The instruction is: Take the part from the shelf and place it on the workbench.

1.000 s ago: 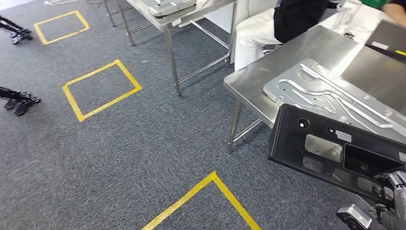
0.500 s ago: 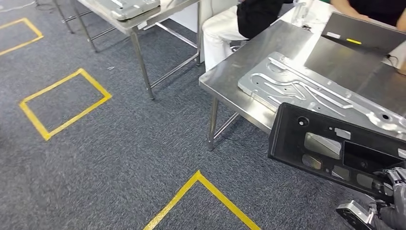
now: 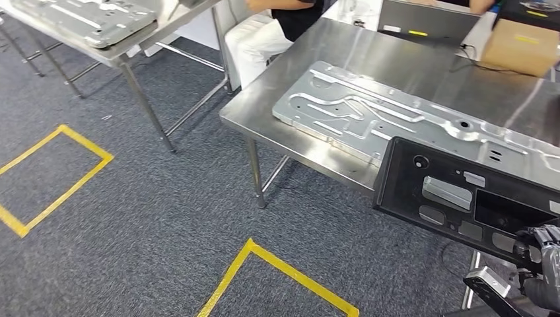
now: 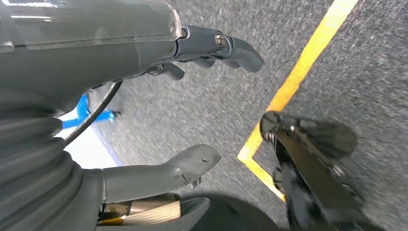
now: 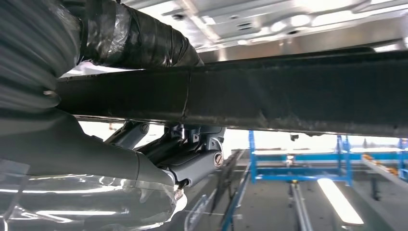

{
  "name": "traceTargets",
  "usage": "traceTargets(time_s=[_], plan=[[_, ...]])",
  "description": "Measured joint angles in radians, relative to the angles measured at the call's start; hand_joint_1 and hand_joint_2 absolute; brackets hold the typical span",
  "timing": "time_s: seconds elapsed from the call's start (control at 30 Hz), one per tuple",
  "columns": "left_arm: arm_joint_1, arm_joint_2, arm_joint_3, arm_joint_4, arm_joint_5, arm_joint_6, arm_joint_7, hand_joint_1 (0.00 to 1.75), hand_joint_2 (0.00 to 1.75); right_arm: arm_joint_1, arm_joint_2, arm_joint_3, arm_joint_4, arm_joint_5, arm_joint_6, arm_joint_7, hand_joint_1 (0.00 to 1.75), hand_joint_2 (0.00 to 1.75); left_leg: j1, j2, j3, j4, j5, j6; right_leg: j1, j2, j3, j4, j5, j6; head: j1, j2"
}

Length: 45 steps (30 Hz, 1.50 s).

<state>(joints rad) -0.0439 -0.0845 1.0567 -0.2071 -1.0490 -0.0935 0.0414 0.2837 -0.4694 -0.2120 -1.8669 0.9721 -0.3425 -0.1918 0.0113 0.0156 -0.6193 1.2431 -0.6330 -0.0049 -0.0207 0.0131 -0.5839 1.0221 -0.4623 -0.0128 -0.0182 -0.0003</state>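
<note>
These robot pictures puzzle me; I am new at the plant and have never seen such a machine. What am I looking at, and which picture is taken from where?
This is a wheeled humanoid robot with two arms, each ending in a many-fingered hand. The wide picture comes from a camera high on its body, looking forward and down. There its right hand holds a black panel, the part to be delivered, in front of a steel workbench. On the bench lie a stamped silver metal plate, a laptop and a cardboard box; a person sits behind it. The other two pictures come from cameras at the wrists. One shows the left hand, holding nothing, above grey carpet with yellow tape. The other shows the panel's edge up close.
</note>
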Motion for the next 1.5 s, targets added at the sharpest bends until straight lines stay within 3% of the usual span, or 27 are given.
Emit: traceTargets(time_s=[0.03, 0.07, 0.17, 0.23, 0.37, 0.53, 0.73, 1.13, 1.3, 1.37, 1.43, 1.47, 1.5], plan=[[0.002, 0.000, 0.001, 0.000, -0.001, 0.000, 0.002, 0.00, 1.75, -0.001, 0.000, 0.001, 0.002, 0.007, 0.000, 0.006, 1.75, 1.75, 0.000, -0.005, -0.020, 0.037, -0.004, 0.002, 0.003, 0.010, 0.000, 0.001, -0.001, -0.002, 0.000, 0.000], [0.004, 0.000, 0.001, 0.000, -0.002, 0.000, 0.004, 0.00, 1.75, -0.001, 0.000, 0.003, 0.004, 0.019, 0.000, 0.016, 1.75, 1.75, -0.001, -0.008, -0.026, 0.040, 0.011, 0.005, 0.005, 0.020, 0.000, 0.003, -0.002, -0.003, 0.000, 0.000], [0.001, 0.001, 0.003, 0.000, -0.007, 0.000, 0.010, 0.00, 1.75, -0.004, -0.001, 0.005, 0.008, 0.075, -0.004, 0.051, 1.75, 1.75, -0.005, -0.020, 0.041, -0.133, 0.116, 0.025, 0.011, 0.043, 0.004, 0.008, -0.005, -0.003, 0.000, 0.000], [-0.003, 0.001, 0.005, 0.000, -0.009, 0.000, 0.013, 0.00, 1.75, -0.009, -0.003, 0.005, 0.012, 0.100, -0.005, 0.065, 1.75, 1.75, -0.009, -0.029, 0.069, -0.211, 0.141, 0.035, 0.012, 0.052, 0.002, 0.010, -0.006, 0.005, 0.000, 0.000], [-0.004, 0.001, 0.008, 0.000, -0.010, -0.001, 0.017, 0.00, 1.75, -0.021, -0.009, 0.011, 0.025, 0.123, -0.004, 0.074, 1.75, 1.75, -0.013, -0.029, 0.071, -0.227, 0.144, 0.028, 0.009, 0.052, 0.002, 0.010, -0.010, 0.007, 0.001, 0.000], [-0.004, 0.001, 0.010, 0.000, -0.011, -0.001, 0.017, 0.00, 1.75, -0.041, -0.016, 0.029, 0.041, 0.139, -0.003, 0.077, 1.75, 1.75, -0.015, -0.032, 0.071, -0.226, 0.146, 0.032, 0.007, 0.050, 0.005, 0.002, -0.005, 0.015, 0.001, 0.000], [-0.004, 0.001, 0.012, 0.000, -0.013, -0.001, 0.017, 0.00, 1.75, -0.057, -0.024, 0.059, 0.060, 0.151, 0.000, 0.081, 1.75, 1.75, -0.015, -0.032, 0.070, -0.226, 0.145, 0.036, 0.007, 0.050, 0.006, 0.000, -0.004, 0.017, 0.001, 0.000], [-0.009, 0.000, 0.016, 0.000, -0.031, -0.006, 0.015, 0.00, 1.75, -0.186, -0.027, 0.225, 0.114, 0.189, 0.013, 0.094, 1.75, 1.75, -0.019, -0.035, 0.069, -0.222, 0.144, 0.039, 0.002, 0.049, 0.005, 0.001, -0.004, 0.023, 0.001, 0.000], [-0.011, 0.000, 0.016, 0.000, -0.033, -0.006, 0.013, 0.00, 1.75, -0.209, -0.028, 0.260, 0.123, 0.188, 0.012, 0.096, 1.75, 1.75, -0.015, -0.030, 0.078, -0.238, 0.153, 0.052, 0.002, 0.046, 0.006, -0.002, -0.003, 0.033, 0.001, 0.000], [-0.011, -0.001, 0.016, 0.000, -0.035, -0.006, 0.013, 0.00, 1.75, -0.220, -0.032, 0.270, 0.126, 0.187, 0.012, 0.097, 1.75, 1.75, -0.006, -0.022, 0.089, -0.259, 0.164, 0.062, 0.004, 0.025, -0.017, 0.045, -0.034, 0.038, 0.002, 0.000], [-0.009, -0.002, 0.016, 0.000, -0.037, -0.007, 0.013, 0.00, 1.75, -0.230, -0.033, 0.279, 0.130, 0.187, 0.013, 0.098, 1.75, 1.75, -0.005, -0.014, 0.091, -0.264, 0.166, 0.064, -0.001, 0.003, -0.076, 0.162, -0.090, 0.044, 0.003, 0.000], [-0.008, -0.002, 0.016, 0.000, -0.037, -0.007, 0.013, 0.00, 1.75, -0.232, -0.033, 0.283, 0.133, 0.187, 0.013, 0.099, 1.75, 1.75, -0.004, -0.011, 0.091, -0.264, 0.164, 0.063, -0.005, -0.002, -0.106, 0.217, -0.107, 0.049, 0.003, 0.000], [-0.008, -0.002, 0.016, 0.000, -0.037, -0.007, 0.013, 0.00, 1.75, -0.233, -0.033, 0.287, 0.136, 0.187, 0.013, 0.099, 1.75, 1.75, -0.003, -0.009, 0.093, -0.262, 0.161, 0.061, -0.009, -0.005, -0.122, 0.243, -0.105, 0.053, 0.003, 0.000]])
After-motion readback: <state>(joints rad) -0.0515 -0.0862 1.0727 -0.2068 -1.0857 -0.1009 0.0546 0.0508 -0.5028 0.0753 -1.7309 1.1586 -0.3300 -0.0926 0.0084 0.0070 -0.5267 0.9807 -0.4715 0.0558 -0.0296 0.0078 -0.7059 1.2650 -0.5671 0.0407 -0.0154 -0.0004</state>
